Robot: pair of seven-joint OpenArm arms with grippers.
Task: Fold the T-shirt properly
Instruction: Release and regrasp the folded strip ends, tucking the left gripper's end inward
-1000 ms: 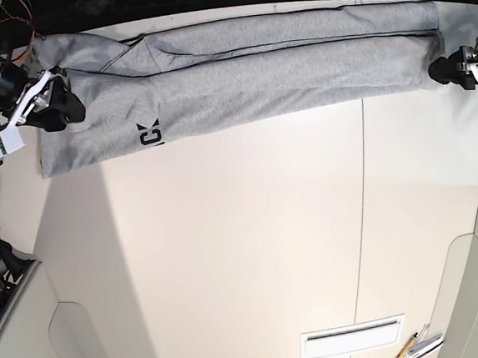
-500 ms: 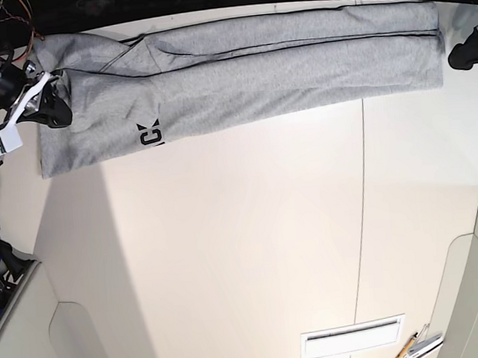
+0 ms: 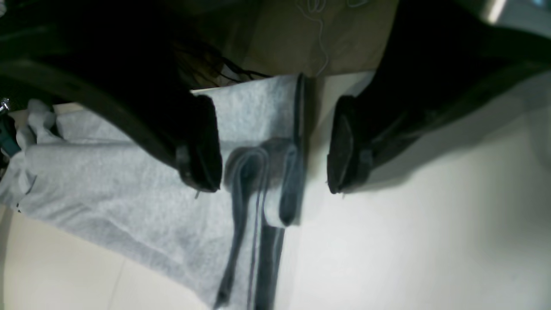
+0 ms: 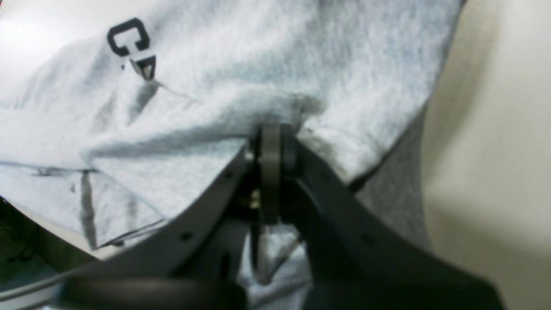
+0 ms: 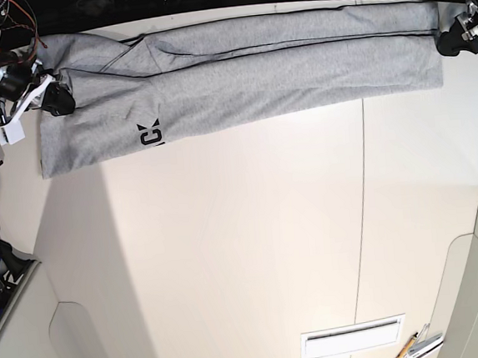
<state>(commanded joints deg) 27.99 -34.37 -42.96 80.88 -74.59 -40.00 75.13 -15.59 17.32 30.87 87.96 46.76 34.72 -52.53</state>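
from my screen, the grey t-shirt [image 5: 255, 77] lies as a long folded strip across the far part of the table [image 5: 228, 247], with a bit of black lettering [image 5: 150, 135] showing toward its left end in the base view. my left gripper [image 3: 275, 185] is at the other end of the strip, its fingers spread apart: one is over the cloth, the other beyond the folded edge, over bare tabletop. i see nothing pinched between them. my right gripper [image 4: 271, 172] is clenched, fingertips together on the shirt near the lettered end, with the cloth bunched and creased around them; i take it to be gripping fabric there. near the table's close edge, a white rectangular piece [image 5: 353, 336] sits beside a pencil [image 5: 401, 352].
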